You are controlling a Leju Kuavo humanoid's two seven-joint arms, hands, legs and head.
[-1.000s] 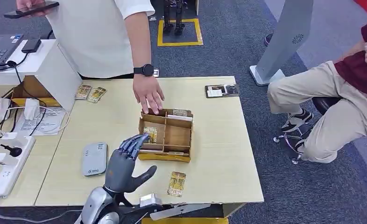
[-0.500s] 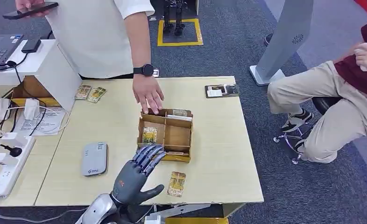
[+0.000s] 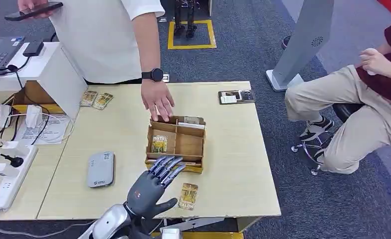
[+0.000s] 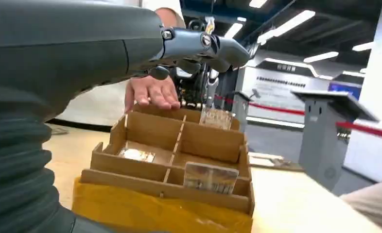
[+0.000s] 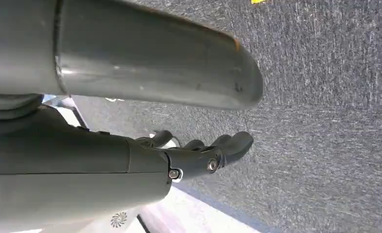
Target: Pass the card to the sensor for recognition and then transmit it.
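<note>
Fingers (image 3: 167,168) of left hand (image 3: 151,188) spread, empty, over box (image 3: 189,144) front edge, card (image 3: 188,195) just beside.

Six cards (image 3: 188,196), one box (image 3: 189,144)

You get bright, even light from the ceiling strip lamps (image 4: 296,22), with soft, short shadows on the desk (image 3: 233,164). In the left wrist view the cardboard box (image 4: 174,170) turns soft toward 6 o'clock, and the near hand cover blurs. The right wrist view is dimmer.
</note>
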